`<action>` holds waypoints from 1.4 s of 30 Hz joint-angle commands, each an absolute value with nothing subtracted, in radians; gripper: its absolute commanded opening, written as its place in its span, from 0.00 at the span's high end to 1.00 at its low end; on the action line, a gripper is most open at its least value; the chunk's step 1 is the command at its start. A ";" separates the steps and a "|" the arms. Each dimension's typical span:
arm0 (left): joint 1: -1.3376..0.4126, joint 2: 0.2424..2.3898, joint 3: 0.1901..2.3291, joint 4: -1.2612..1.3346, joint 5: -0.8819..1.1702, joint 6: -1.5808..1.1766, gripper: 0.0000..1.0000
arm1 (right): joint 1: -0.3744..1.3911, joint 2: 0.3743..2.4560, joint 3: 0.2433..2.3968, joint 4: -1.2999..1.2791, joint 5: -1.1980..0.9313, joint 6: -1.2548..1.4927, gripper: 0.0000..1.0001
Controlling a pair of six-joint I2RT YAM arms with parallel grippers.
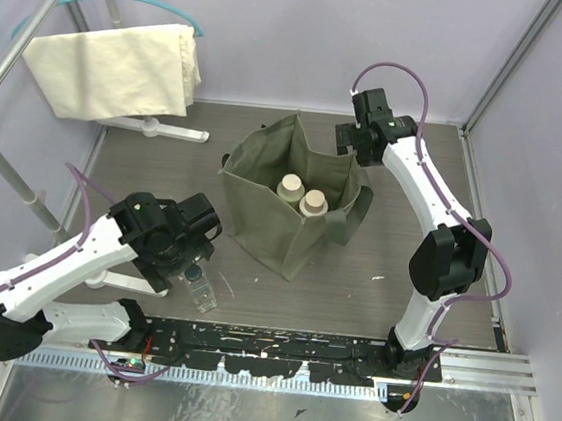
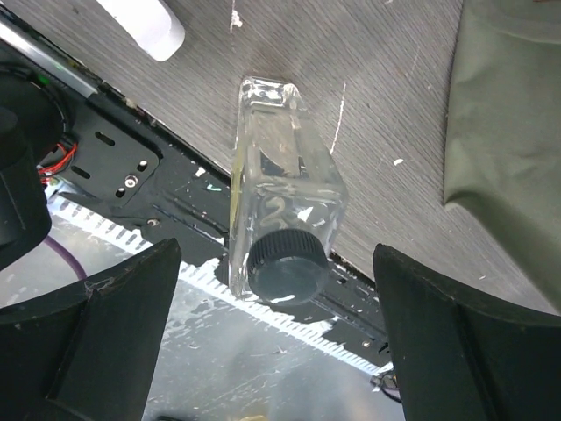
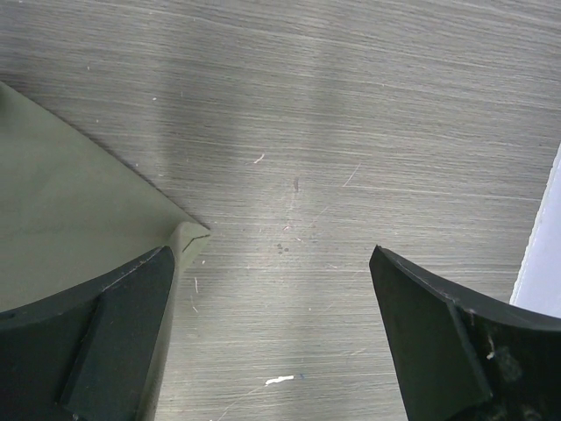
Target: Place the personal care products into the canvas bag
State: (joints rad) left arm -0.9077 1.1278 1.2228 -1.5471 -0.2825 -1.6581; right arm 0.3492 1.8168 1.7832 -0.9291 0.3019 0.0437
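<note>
The olive-green canvas bag (image 1: 277,232) stands open mid-table; its fabric also shows in both wrist views (image 2: 508,114) (image 3: 61,202). Two bottles stand upright inside it, with pale caps (image 1: 291,186) (image 1: 313,204). A clear bottle (image 1: 199,288) (image 2: 285,193) with a dark cap (image 2: 287,266) stands upright at the near edge, just behind the black rail. My left gripper (image 1: 193,267) (image 2: 276,351) hangs open above its cap end, one finger on either side, not touching it. My right gripper (image 1: 353,143) (image 3: 272,342) is open and empty beside the bag's far right corner.
A cream cloth bag (image 1: 115,67) hangs on a hanger from a metal rack at the back left, whose white feet (image 1: 164,130) (image 2: 145,22) rest on the table. A black rail (image 1: 266,350) runs along the near edge. Walls close in at the back and right (image 3: 543,254).
</note>
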 commanded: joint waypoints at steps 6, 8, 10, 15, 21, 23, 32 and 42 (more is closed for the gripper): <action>-0.925 1.117 1.050 -1.373 -0.297 -1.792 0.02 | 0.348 1.730 1.773 -0.884 0.289 0.036 0.00; -0.926 1.120 1.031 -1.335 -0.299 -1.790 0.01 | 0.348 1.721 1.768 -0.883 0.288 0.035 0.00; -0.927 1.124 1.022 -1.323 -0.300 -1.784 0.01 | 0.348 1.713 1.763 -0.884 0.291 0.034 0.00; -0.926 1.120 0.986 -1.290 -0.283 -1.770 0.15 | 0.347 1.702 1.754 -0.884 0.299 0.031 0.00; -0.929 1.102 0.929 -1.241 -0.231 -1.775 0.41 | 0.346 1.697 1.744 -0.881 0.301 0.031 0.00; -0.929 1.092 0.924 -1.243 -0.233 -1.776 0.52 | 0.347 1.695 1.740 -0.878 0.300 0.032 0.00; -0.928 1.061 0.945 -1.187 -0.261 -1.705 1.00 | 0.346 1.706 1.737 -0.876 0.293 0.032 0.00; -0.928 1.255 1.352 -1.132 -0.285 -1.043 1.00 | 0.344 1.691 1.727 -0.872 0.280 0.012 0.00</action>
